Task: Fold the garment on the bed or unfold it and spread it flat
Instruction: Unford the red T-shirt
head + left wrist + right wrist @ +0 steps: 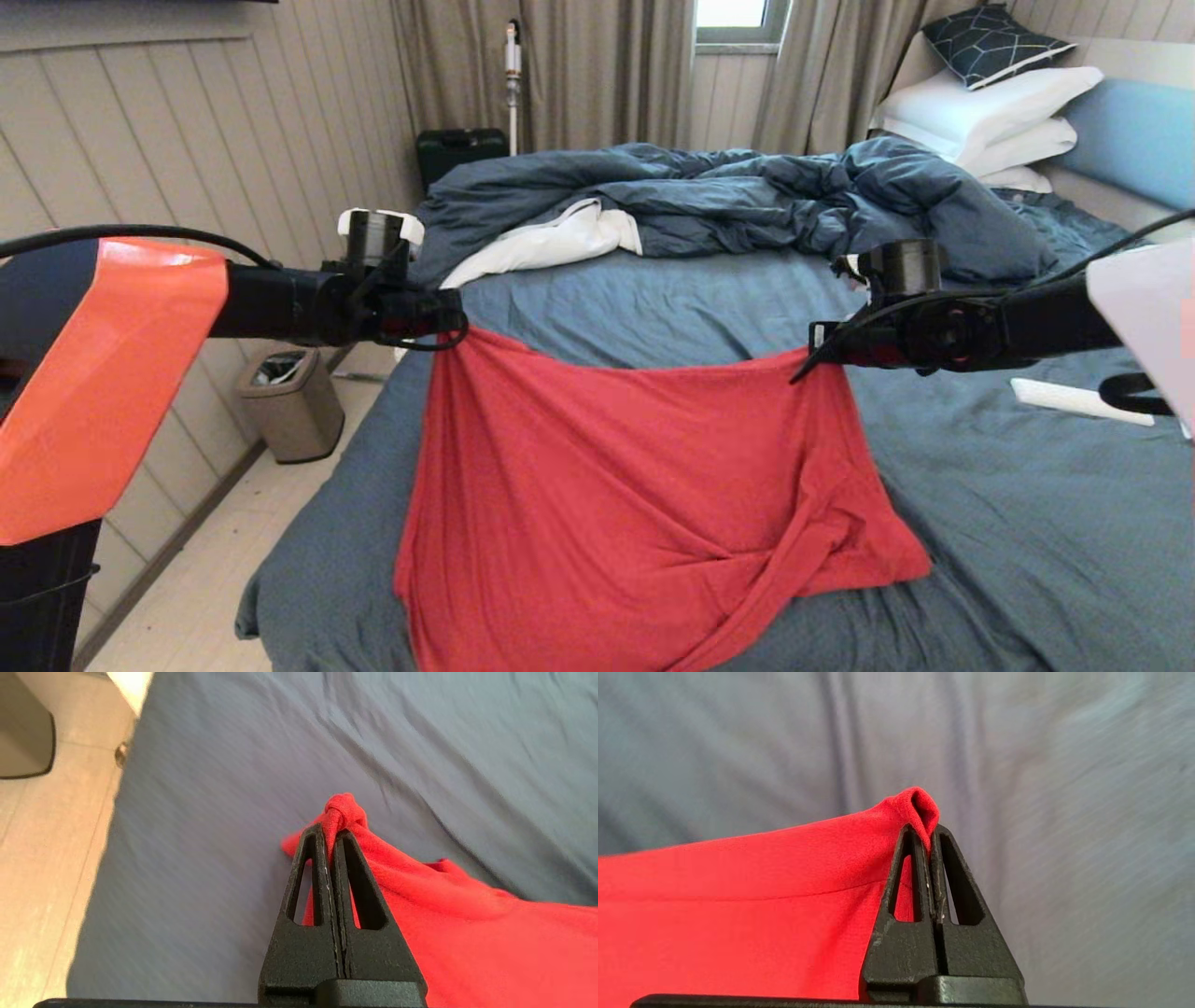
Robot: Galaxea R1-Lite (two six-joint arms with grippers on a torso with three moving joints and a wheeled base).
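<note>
Mid-frame in the head view, the red T-shirt (644, 485) hangs stretched between both arms above the bed (1008, 523), its lower part trailing twisted on the sheet at lower centre. The left gripper (455, 329) and the right gripper (814, 359) are each pinched tight on a corner. This looks like the spreading step; next, carry it forward evenly and lower it flat

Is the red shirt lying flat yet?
No. The garment hangs between left claw and right claw, lower end twisted.
</note>
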